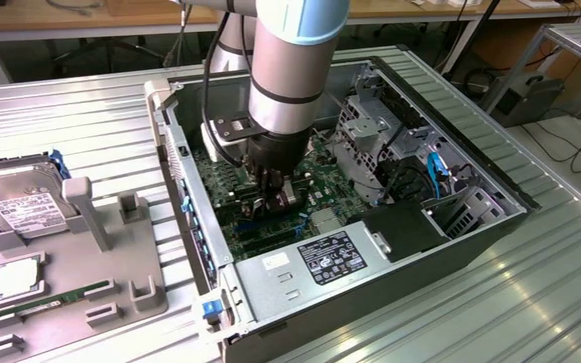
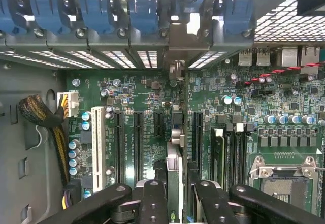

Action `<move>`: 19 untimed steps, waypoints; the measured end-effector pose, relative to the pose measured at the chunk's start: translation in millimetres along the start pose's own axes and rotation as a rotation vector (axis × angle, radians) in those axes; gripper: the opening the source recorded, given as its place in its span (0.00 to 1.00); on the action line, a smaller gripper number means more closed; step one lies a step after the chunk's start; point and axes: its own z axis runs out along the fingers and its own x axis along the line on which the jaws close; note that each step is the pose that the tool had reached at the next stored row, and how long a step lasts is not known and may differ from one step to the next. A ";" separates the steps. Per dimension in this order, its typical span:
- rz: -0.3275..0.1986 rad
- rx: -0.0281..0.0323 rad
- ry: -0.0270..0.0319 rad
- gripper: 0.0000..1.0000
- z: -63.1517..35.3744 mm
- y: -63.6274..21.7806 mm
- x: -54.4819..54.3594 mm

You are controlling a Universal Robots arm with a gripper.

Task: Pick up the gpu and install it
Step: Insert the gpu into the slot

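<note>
The gpu (image 2: 174,150) shows edge-on in the wrist view as a thin card standing upright over the green motherboard (image 2: 142,97). Its silver end bracket (image 2: 182,38) reaches the case's rear slot panel. My gripper (image 2: 175,196) is shut on the card, with black fingers (image 2: 152,201) on either side of it. The card's lower edge lines up with the gap between the long black expansion slots (image 2: 138,142); I cannot tell whether it is seated. In the exterior view my gripper (image 1: 275,200) is deep inside the open computer case (image 1: 472,227), low over the board.
Blue slot clips (image 2: 101,13) line the rear panel. A braided cable bundle (image 2: 45,117) and a white slot (image 2: 98,148) flank the board. The power supply (image 1: 321,257) and drive cage (image 1: 371,125) crowd the case. Outside, a grey fixture (image 1: 79,280) holds a hard drive (image 1: 23,200) and a memory stick (image 1: 54,301).
</note>
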 end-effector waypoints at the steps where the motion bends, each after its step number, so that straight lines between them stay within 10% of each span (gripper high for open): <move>1: 0.000 0.0000 0.0000 0.26 0.0 0.0 0.0; 10: 0.000 0.0000 -0.0002 0.34 -2.1 0.1 -0.1; 19: 0.000 0.0002 -0.0004 0.25 -31.0 0.5 -1.3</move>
